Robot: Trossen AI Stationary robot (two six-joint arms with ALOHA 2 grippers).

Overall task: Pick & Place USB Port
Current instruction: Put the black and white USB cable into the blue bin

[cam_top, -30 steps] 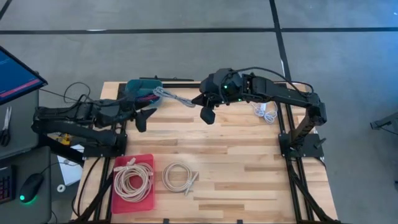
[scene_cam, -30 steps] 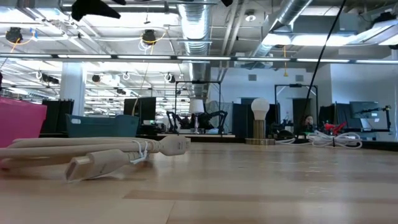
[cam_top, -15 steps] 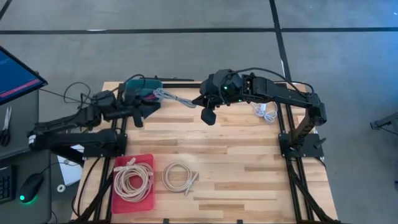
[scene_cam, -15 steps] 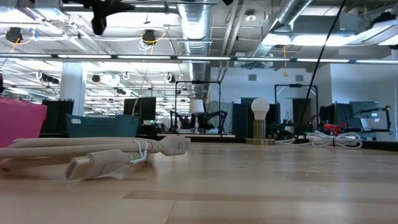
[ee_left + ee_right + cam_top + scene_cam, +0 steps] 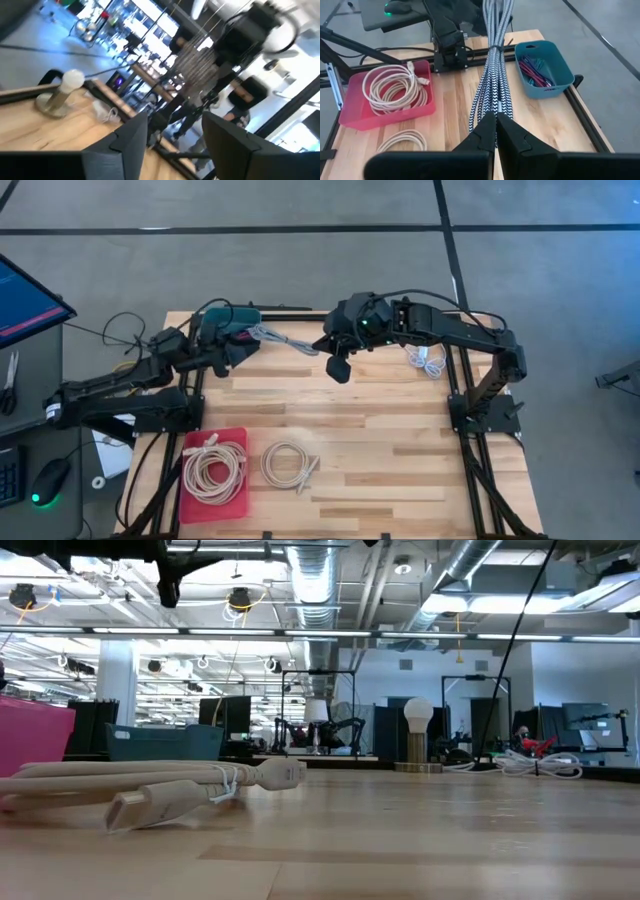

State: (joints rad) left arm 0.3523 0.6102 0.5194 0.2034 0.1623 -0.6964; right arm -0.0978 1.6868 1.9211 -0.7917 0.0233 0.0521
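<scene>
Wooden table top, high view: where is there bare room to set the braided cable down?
The wooden table top is bare across its middle and its right half, between the coiled beige cable and the small white cable bundle. It is crowded around the teal bin and the red tray, and under the right pincer holding the braided black-and-white cable.

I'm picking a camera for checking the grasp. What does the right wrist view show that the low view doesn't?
Only the right wrist view shows the right tool shut on the braided cable, with the coil in the red tray and the teal bin's coloured contents. Only the low view shows the room behind and the left arm's dark tool overhead. Both show the loose beige cable on the wooden table.
</scene>
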